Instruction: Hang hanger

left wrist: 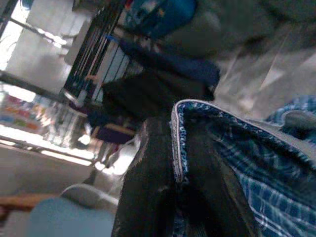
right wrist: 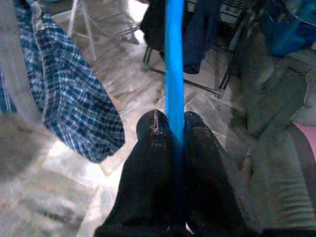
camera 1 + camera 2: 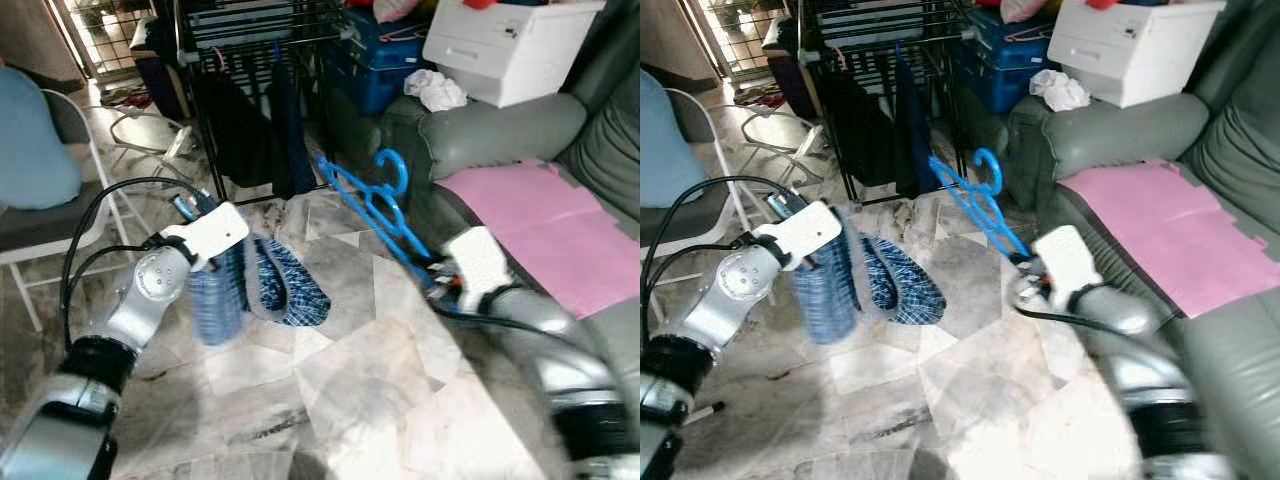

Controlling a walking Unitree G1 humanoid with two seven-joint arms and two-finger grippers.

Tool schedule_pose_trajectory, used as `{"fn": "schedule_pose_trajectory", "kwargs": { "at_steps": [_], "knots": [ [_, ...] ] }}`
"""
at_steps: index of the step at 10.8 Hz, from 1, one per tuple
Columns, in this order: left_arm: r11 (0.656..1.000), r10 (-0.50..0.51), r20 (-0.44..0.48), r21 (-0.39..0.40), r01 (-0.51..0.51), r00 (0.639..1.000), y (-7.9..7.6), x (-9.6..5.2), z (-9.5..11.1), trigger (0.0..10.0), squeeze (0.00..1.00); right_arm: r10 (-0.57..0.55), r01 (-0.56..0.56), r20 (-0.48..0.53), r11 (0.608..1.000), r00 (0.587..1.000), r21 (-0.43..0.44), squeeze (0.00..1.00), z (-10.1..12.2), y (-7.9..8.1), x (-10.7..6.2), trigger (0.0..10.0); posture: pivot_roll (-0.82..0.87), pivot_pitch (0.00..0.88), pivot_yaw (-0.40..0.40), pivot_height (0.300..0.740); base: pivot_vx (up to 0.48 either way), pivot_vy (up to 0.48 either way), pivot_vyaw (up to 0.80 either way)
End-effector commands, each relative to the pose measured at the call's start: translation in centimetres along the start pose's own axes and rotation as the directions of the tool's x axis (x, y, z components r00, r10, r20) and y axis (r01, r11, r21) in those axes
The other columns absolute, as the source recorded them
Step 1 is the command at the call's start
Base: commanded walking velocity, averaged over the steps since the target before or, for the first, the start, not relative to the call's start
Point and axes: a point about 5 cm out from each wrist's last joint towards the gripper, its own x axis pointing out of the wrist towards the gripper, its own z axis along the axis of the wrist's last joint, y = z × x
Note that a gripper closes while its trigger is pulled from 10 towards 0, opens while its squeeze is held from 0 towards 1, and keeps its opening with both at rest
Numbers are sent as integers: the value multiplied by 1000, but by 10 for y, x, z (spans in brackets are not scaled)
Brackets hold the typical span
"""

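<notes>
One bright blue plastic hanger (image 3: 375, 205) sticks up from the right gripper (image 2: 173, 129), whose two black fingers (image 2: 149, 163) are pressed tight on its thin blue bar. One shoulder end of the hanger points up toward the black metal drying rack (image 3: 262, 30), but does not touch it. The right arm comes in from the right, bent at the elbow, low over the pale marble floor (image 3: 380, 390) and just beside the grey leather sofa (image 3: 500, 135).

One blue and white checked cloth (image 3: 285, 285) hangs from the left gripper (image 1: 180, 173). Its fingers are closed on the cloth's pale edge. The left arm reaches forward from the left, with its white wrist held above the floor.

Two dark clothes (image 3: 255, 130) hang on the rack. One pink sheet (image 3: 545, 225) lies on the sofa seat. One white box (image 3: 510, 45) sits on the sofa's arm.
</notes>
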Motion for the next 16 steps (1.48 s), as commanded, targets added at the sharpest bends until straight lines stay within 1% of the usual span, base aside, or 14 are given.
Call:
{"fn": "schedule_pose_trajectory", "kwargs": {
  "at_steps": [1, 2, 3, 4, 5, 6, 7, 8, 9, 10, 12, 14, 15, 16],
  "knots": [
    [999, 22, -8, 49, -22, 1000, 9, 0, -3, 10000, 0, 60, -60, 25, 998, 998, -10, 0, 8, 1, -4, 10000, -99, 0, 90, 740, 0, 0, 0],
    [996, 23, -26, 91, -20, 999, 5, 1, -12, 10000, 0, 185, -185, 5, 983, 983, -12, 0, 9, -3, -22, 10000, -105, 0, 97, 740, 0, 0, 0],
    [995, 15, -34, 97, -12, 999, 1, -1, -16, 10000, 0, 266, -266, -6, 964, 964, 12, 0, 11, -6, -35, 10000, -107, 0, 100, 740, 0, 0, 0],
    [994, 13, -43, 109, -8, 999, 0, -1, -19, 10000, 0, 335, -335, -37, 942, 941, 12, 0, 10, -6, -45, 10000, -108, 0, 101, 740, 0, 0, 0],
    [994, 19, -49, 109, -13, 999, 0, -1, -21, 10000, 0, 374, -374, -53, 927, 926, 20, 0, 9, -5, -50, 10000, -109, 0, 103, 740, 0, 0, 0],
    [993, 29, -48, 115, -23, 998, 2, -1, -22, 10000, 0, 456, -454, -67, 890, 887, 39, 0, 8, 1, -57, 10000, -107, 0, 105, 740, 0, 0, 0],
    [992, 32, -40, 124, -27, 999, 2, 0, -22, 10000, 0, 500, -496, -75, 866, 863, 69, 0, 7, 6, -60, 10000, -103, 0, 107, 740, 0, 0, 0],
    [992, 36, 27, 124, -39, 999, -2, 1, -13, 10000, 0, 552, -545, -81, 833, 830, 98, 0, 3, 18, -61, 10000, -102, 0, 107, 740, 0, 0, 0],
    [992, 48, 63, 112, -54, 997, -3, 1, -8, 10000, 0, 567, -559, -78, 822, 820, 105, 0, 1, 23, -60, 10000, -99, 0, 107, 740, 0, 0, 0],
    [990, 80, 103, 106, -91, 991, -2, 1, -4, 10000, 0, 575, -566, -75, 817, 815, 112, 0, -1, 28, -56, 10000, -96, 0, 108, 740, 0, 0, 0],
    [991, 83, 131, 96, -96, 988, -3, -2, -5, 10000, 0, 564, -556, -73, 825, 823, 105, 0, 1, 27, -54, 10000, -91, 0, 107, 740, 0, 0, 0],
    [987, 85, 63, 128, -92, 994, -3, -8, -22, 10000, 0, 566, -558, -83, 824, 820, 96, 0, 1, 22, -58, 10000, -93, 0, 105, 740, 0, 0, 0],
    [986, 93, 43, 134, -98, 995, -1, -10, -26, 10000, 0, 568, -561, -96, 822, 817, 97, 0, 0, 20, -60, 10000, -93, 0, 105, 740, 0, 0, 0],
    [986, 93, 39, 135, -98, 995, -1, -10, -28, 10000, 0, 558, -551, -124, 830, 820, 89, 0, -4, 17, -61, 10000, -95, 0, 104, 740, 0, 0, 0]
  ]
}}
